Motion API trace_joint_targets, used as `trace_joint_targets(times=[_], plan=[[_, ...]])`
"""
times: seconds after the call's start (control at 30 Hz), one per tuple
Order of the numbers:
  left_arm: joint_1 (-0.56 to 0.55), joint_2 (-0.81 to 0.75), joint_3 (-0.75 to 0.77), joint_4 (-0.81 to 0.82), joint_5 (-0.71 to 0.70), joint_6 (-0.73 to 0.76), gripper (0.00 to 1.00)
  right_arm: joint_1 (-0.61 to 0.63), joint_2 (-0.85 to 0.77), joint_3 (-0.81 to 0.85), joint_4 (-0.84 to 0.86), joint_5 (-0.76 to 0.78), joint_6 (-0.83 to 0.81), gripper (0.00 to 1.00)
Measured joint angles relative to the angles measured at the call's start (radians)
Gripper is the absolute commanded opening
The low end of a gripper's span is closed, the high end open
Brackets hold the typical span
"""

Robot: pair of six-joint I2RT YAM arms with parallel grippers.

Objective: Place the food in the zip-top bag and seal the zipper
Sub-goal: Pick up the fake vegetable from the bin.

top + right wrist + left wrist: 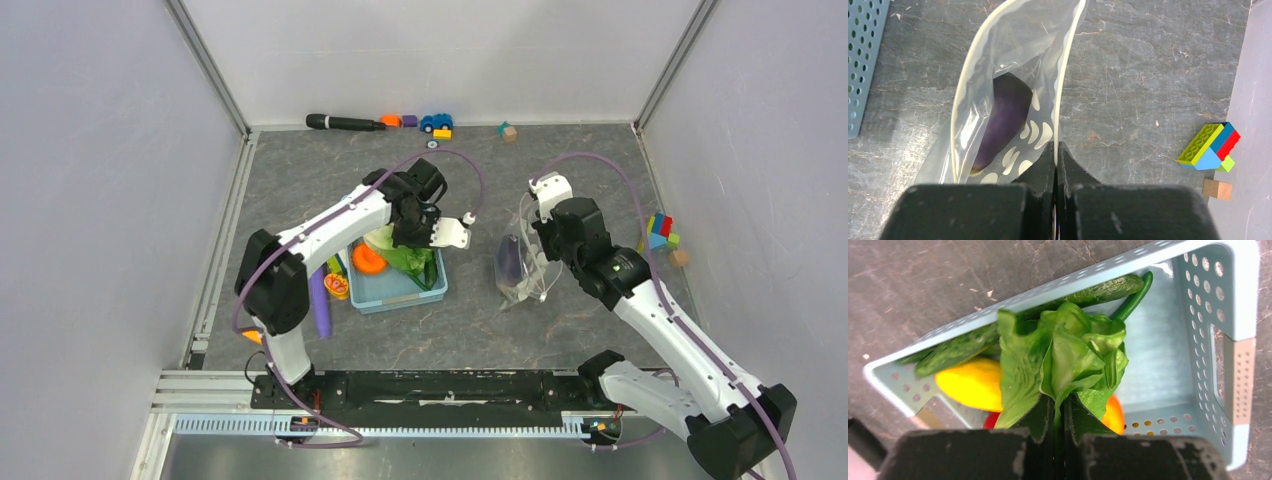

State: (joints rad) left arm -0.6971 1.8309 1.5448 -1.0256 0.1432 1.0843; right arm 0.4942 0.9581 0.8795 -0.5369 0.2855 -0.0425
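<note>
- Your left pincer [1058, 405] is clamped tight on the stalk end of the lettuce [1068, 350]. The leaves fan out past the fingertips, over the blue basket [1243, 295].
- That's a narrow pinch on a floppy thing, so I'd lift straight up and slowly. Swing early and the leaves will probably catch the basket wall.
- Watch the cucumber [1098, 289] lying along the far wall, right behind the leaves. It looks close enough to get dragged along.
- 3 round pieces sit low in the basket beside the lettuce: a yellow piece [970, 385], an orange piece [1116, 415] and a bit of a red piece [990, 421]. None of them is in the grip.
- Your right pincer [1055, 150] is pinched shut on 1 side of the bag [1013, 45] at its rim, holding the mouth up and open. The zipper [1068, 75] curves away from the fingers.
- The eggplant [1003, 117] is already down inside the bag.
- From above, the bag stands to the right of the basket, with bare bench [470, 330] between them. So the lettuce is well apart from the mouth and needs carrying across to the right.
- The opening looks slim next to that leafy bundle. I'd aim for the widest part of the gap, go in leaves first, and let go only once most of it is below the rim.
</note>
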Motion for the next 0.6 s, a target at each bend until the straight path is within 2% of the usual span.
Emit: trace_joint_targets(times=[0.3, 0.43, 0.6], plan=[[0.0, -0.174, 0.034, 0.005, 0.021, -0.089, 0.02, 0.0, -0.019, 0.0, 0.005, -0.032, 0.019, 0.0], [0.0, -0.238, 0.035, 0.058, 0.026, -0.164, 0.02, 0.0, -0.016, 0.0, 0.005, -0.051, 0.046, 0.0], [0.0, -0.295, 0.036, 0.202, 0.033, -0.309, 0.02, -0.002, 0.001, 0.008, 0.002, -0.1, 0.108, 0.0]])
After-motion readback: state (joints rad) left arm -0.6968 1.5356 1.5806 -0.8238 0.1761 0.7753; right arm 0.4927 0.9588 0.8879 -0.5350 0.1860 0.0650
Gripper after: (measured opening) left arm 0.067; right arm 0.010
